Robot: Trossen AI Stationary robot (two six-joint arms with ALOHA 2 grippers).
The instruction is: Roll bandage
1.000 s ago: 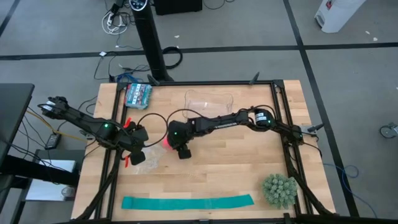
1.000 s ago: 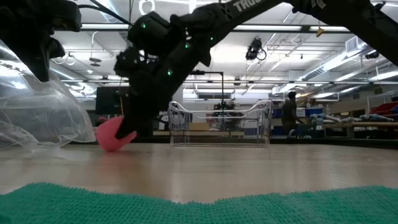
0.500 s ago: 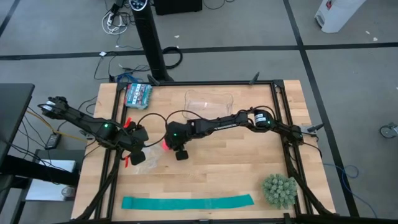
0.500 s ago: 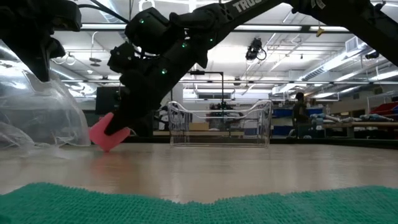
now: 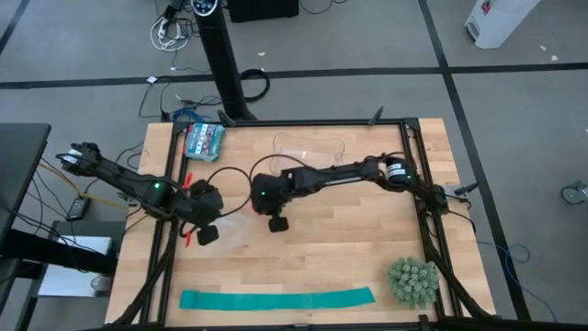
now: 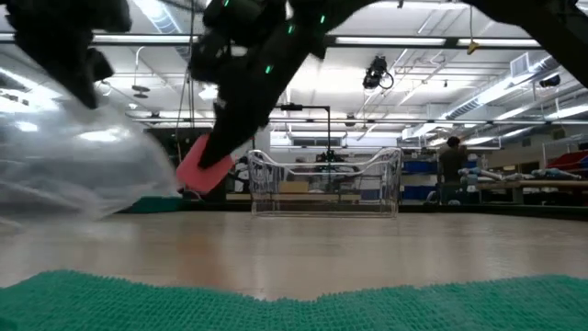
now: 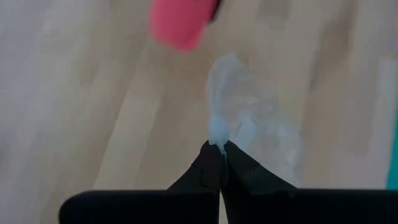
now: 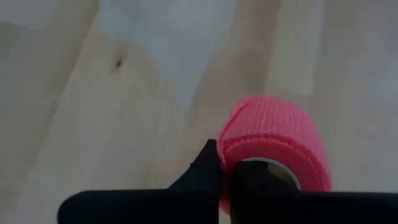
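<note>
The bandage is a small pink-red roll with a hollow core. It hangs clear of the table in the low view, and my right gripper is shut on it near the table's middle. It also shows at the edge of the left wrist view. My left gripper is to its left and is shut on a clear plastic bag, which spreads out below the gripper. My right gripper pinches the wall of the bandage roll at its open end. One finger is outside the roll and the other reaches into the core. The fingers slant down from the table's right. The roll is lifted clear of the table. My left gripper pinches a small bunch of the clear bag's film between its two fingertips, slanting down from the table's left. The rest of the bag hangs slack toward the tabletop.
A long teal-green strip lies flat along the near edge. A green spiky ball sits at the near right. At the far side stand a clear container and a blue-green packet. Bare wood lies between the grippers and the strip.
My right gripper has shut on the bandage roll and risen with it, moving a little toward the table's right. The roll lay on the table and now hangs clear. My left gripper has tipped slightly, and the bag has shifted with it.
</note>
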